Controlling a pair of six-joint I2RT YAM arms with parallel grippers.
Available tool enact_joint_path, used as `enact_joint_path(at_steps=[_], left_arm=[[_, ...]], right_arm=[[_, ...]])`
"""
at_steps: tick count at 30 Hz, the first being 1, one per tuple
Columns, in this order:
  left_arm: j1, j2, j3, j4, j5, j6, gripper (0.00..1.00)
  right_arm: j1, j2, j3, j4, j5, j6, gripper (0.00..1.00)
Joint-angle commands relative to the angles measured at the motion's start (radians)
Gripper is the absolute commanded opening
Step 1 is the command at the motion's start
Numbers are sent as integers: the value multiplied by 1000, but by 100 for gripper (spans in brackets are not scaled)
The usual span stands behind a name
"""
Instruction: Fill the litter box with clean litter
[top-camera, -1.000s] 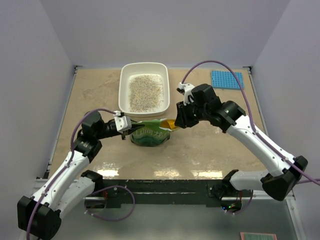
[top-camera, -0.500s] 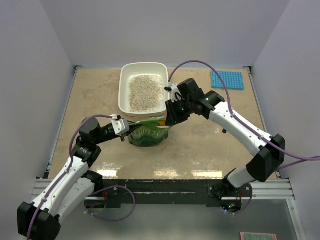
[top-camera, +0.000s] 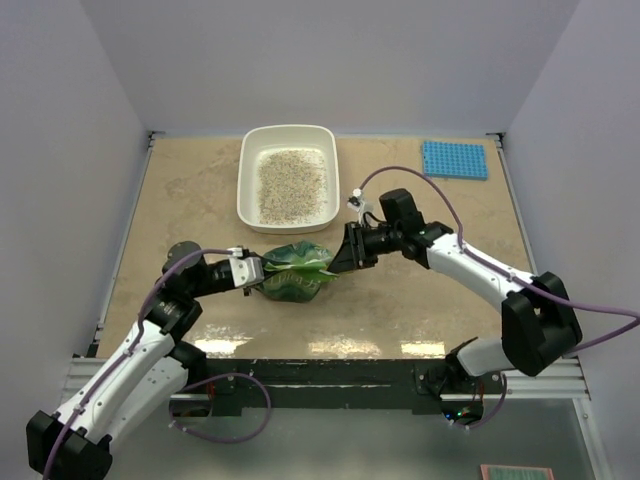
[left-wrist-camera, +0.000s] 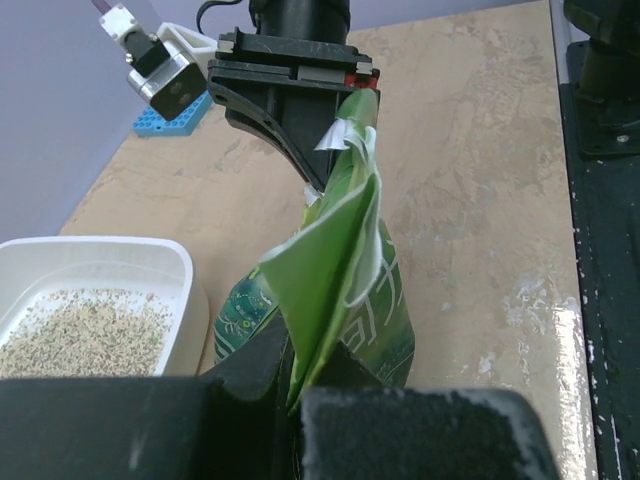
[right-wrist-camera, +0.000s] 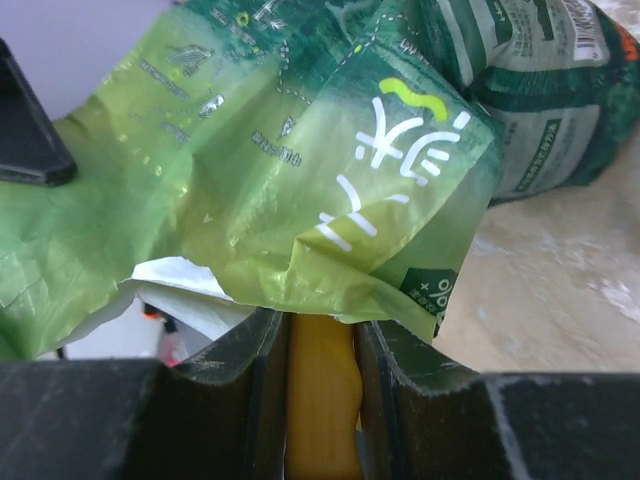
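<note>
The white litter box (top-camera: 243, 185) stands at the back centre with a layer of beige-grey litter (top-camera: 291, 182) in it. A crinkly green bag (top-camera: 295, 270) sits on the table just in front of it. My left gripper (top-camera: 258, 270) is shut on the bag's left edge, seen up close in the left wrist view (left-wrist-camera: 290, 385). My right gripper (top-camera: 340, 262) is at the bag's right side, shut on the orange-yellow scoop handle (right-wrist-camera: 322, 400). The scoop's head is hidden under the bag's fold (right-wrist-camera: 300, 180). The box corner (left-wrist-camera: 185, 265) shows left of the bag.
A small blue studded mat (top-camera: 455, 159) lies at the back right. The beige tabletop has side rails left and right. The dark front rail with the arm bases runs along the near edge (top-camera: 320, 375).
My right gripper has come down and toward me from beside the box's rim to the bag's mouth. The bag has slumped lower and crumpled. My left gripper has shifted slightly nearer with it.
</note>
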Motion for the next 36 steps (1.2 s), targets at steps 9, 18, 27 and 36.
enact_joint_path(at_steps=[9,18,27,36], left_arm=[[3,-40,97,-183,-16,81,0],[-2,-86,74,-220,-50,113,0],[-6,-70,70,-206,-48,109,0],[-25,-2,57,-141,-25,92,0]], right_arm=[[-22,-141,-288,536,-163,425,0],[-48,-435,-582,746,-55,695,0],[-53,-707,-691,670,34,765,0],[-51,-911,-756,521,127,789,0]])
